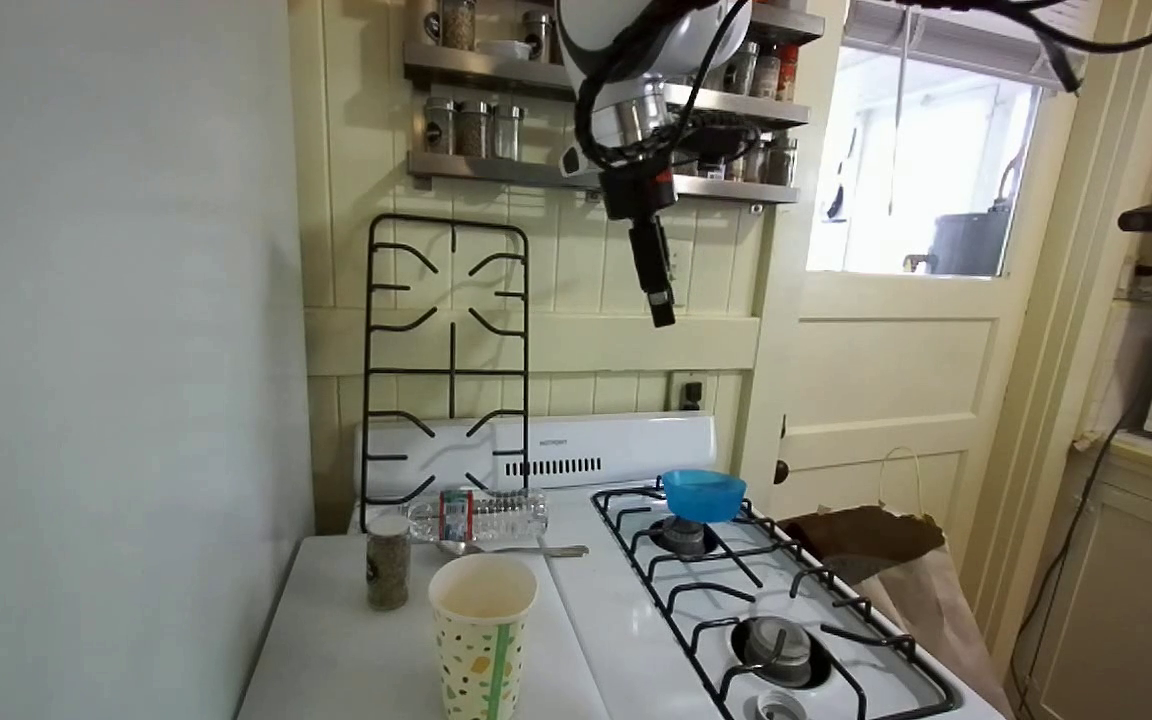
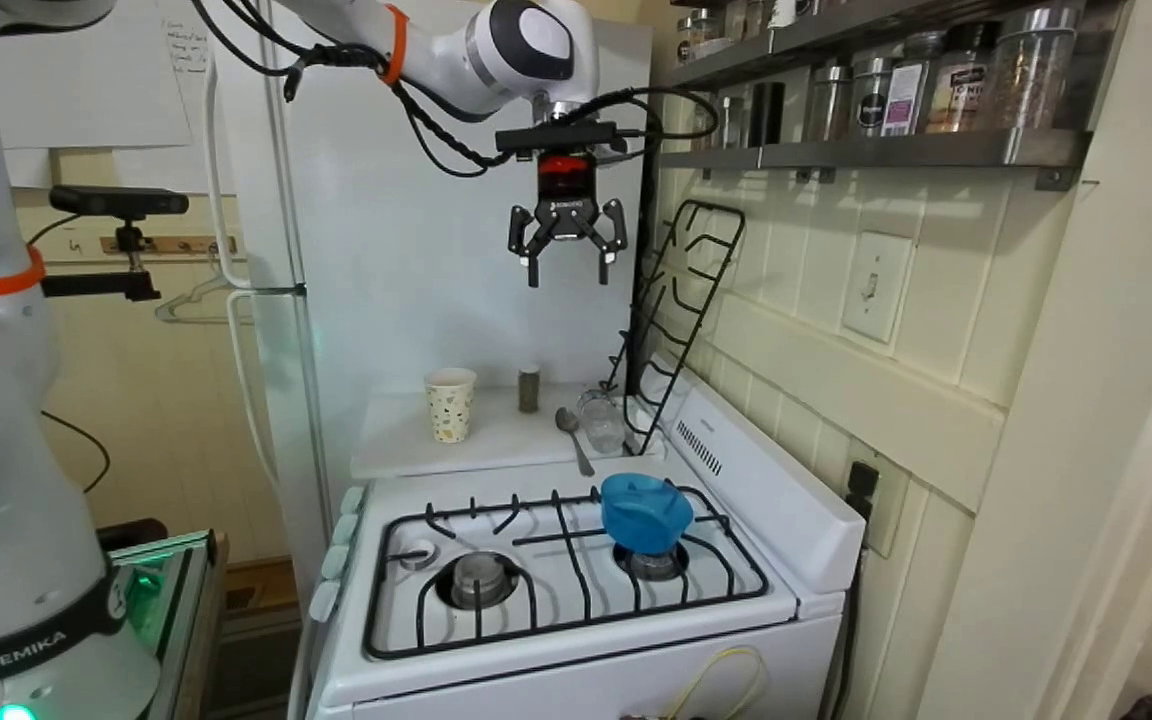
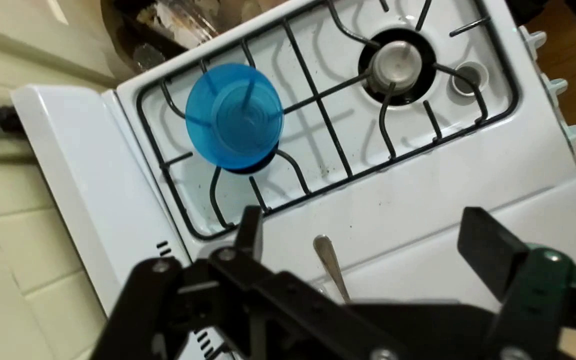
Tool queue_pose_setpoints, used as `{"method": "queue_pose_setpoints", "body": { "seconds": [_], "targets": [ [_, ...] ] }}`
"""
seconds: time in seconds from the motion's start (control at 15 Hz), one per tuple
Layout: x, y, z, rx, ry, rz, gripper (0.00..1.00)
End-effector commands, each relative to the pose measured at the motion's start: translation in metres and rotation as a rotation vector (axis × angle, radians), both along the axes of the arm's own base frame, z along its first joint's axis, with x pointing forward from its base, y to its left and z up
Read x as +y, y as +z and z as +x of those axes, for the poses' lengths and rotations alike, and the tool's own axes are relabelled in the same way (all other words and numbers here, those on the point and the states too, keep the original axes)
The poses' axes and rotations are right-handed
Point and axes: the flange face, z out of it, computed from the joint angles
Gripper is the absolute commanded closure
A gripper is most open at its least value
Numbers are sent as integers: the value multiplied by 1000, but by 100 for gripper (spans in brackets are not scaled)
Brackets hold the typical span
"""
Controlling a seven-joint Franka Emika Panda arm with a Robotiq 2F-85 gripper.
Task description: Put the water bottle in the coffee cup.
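Note:
The water bottle (image 1: 501, 517) is clear plastic with a red-and-green label. It lies on its side at the back of the white surface, close to the leaning grate; it also shows in an exterior view (image 2: 603, 425). In the wrist view it is mostly or wholly hidden behind the gripper. The coffee cup (image 1: 484, 640) is cream paper with coloured specks and stands upright nearer the front; it also shows in an exterior view (image 2: 451, 405). My gripper (image 2: 568, 275) is open and empty, high above the stove, apart from both. Its spread fingers show in the wrist view (image 3: 363, 220).
A spoon (image 2: 574, 440) lies beside the bottle. A spice jar (image 1: 388, 562) stands between bottle and cup. A blue bowl (image 3: 238, 117) sits on the stove grate (image 2: 576, 560). A black grate (image 1: 452, 372) leans upright against the wall. Shelves with jars (image 2: 876, 150) and the fridge (image 2: 456, 250) flank the space.

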Motion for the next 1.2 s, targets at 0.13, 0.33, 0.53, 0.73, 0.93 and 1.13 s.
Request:
{"method": "queue_pose_setpoints", "body": {
  "seconds": [0.13,0.33,0.53,0.73,0.93,1.13],
  "targets": [
    [22,2,6,-36,122,24,0],
    [23,6,-1,-80,119,20,0],
    [35,-11,26,-197,330,-18,0],
    [56,-41,62,-325,462,-20,0],
    [92,-66,86,-453,595,23,0],
    [122,-82,91,-510,670,94,0]
  ]
}}
